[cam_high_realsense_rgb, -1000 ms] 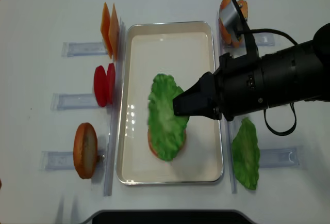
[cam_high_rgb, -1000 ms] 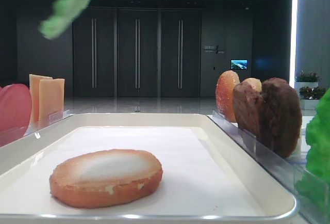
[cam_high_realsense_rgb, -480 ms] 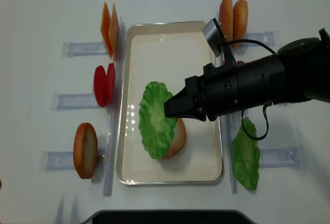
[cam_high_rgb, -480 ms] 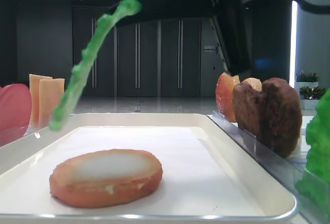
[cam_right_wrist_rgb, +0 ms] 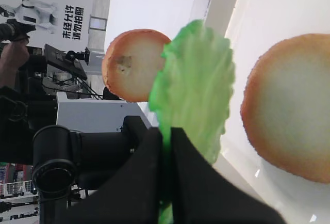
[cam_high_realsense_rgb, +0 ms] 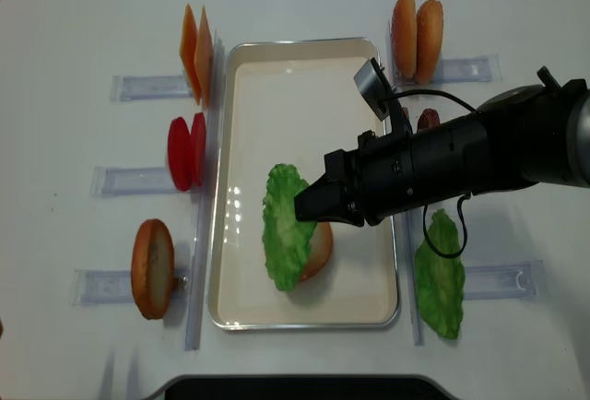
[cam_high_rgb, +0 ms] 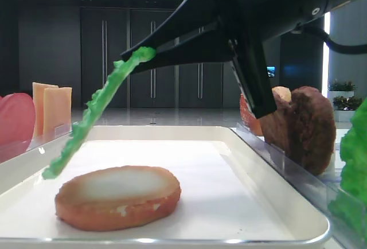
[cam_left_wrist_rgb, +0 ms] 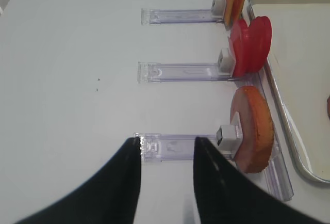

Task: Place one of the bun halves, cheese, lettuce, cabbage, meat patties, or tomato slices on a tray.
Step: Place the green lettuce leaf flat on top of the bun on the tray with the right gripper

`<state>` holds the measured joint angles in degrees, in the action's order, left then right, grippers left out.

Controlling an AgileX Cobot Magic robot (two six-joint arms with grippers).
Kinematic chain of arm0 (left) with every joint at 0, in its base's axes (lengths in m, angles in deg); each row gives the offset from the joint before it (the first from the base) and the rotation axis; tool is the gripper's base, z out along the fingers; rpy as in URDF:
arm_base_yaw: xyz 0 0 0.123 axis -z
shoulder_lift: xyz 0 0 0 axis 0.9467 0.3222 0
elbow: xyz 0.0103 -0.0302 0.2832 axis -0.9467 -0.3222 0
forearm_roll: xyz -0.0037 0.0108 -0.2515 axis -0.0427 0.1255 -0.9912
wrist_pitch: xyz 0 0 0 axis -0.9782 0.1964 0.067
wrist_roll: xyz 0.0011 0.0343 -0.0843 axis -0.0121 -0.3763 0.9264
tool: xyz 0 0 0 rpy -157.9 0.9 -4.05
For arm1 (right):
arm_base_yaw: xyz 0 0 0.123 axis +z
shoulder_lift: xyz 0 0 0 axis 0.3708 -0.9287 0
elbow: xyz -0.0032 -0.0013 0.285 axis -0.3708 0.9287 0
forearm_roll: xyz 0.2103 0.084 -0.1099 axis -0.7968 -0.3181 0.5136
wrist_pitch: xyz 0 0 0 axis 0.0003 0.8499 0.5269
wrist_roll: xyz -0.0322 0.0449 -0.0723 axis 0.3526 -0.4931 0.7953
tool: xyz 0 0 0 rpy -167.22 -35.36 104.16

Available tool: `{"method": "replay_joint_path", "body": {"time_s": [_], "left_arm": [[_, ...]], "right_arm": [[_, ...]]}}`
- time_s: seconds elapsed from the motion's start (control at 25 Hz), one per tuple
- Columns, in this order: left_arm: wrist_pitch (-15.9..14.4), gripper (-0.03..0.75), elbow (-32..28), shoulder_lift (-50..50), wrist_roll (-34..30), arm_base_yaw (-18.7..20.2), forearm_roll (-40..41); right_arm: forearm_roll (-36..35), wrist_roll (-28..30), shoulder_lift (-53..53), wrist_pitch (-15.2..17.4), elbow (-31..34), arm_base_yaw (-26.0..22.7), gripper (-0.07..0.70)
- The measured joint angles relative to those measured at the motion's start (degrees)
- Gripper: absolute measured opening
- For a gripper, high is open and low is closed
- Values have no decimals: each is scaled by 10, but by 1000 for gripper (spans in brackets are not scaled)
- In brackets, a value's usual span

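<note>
My right gripper is clamped on one edge of the lettuce, which hangs tilted above the tray, its low end left of the bun half lying on the liner; my left gripper is partly open and empty, over the table left of the tray.

Bare tray beyond the bun half, hanging lettuce blocking its left
</note>
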<state>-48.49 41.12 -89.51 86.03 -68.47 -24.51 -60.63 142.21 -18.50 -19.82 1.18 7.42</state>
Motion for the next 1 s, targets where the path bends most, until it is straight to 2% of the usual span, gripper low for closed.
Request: {"method": "replay_joint_path", "body": {"time_s": [0.36, 1.0], "left_arm": [[0, 265, 0, 0, 0, 0, 0], [0, 266, 0, 0, 0, 0, 0]], "right_arm": [[-2, 13, 0, -42, 0, 29, 5], [0, 15, 0, -72, 0, 33, 5]]}}
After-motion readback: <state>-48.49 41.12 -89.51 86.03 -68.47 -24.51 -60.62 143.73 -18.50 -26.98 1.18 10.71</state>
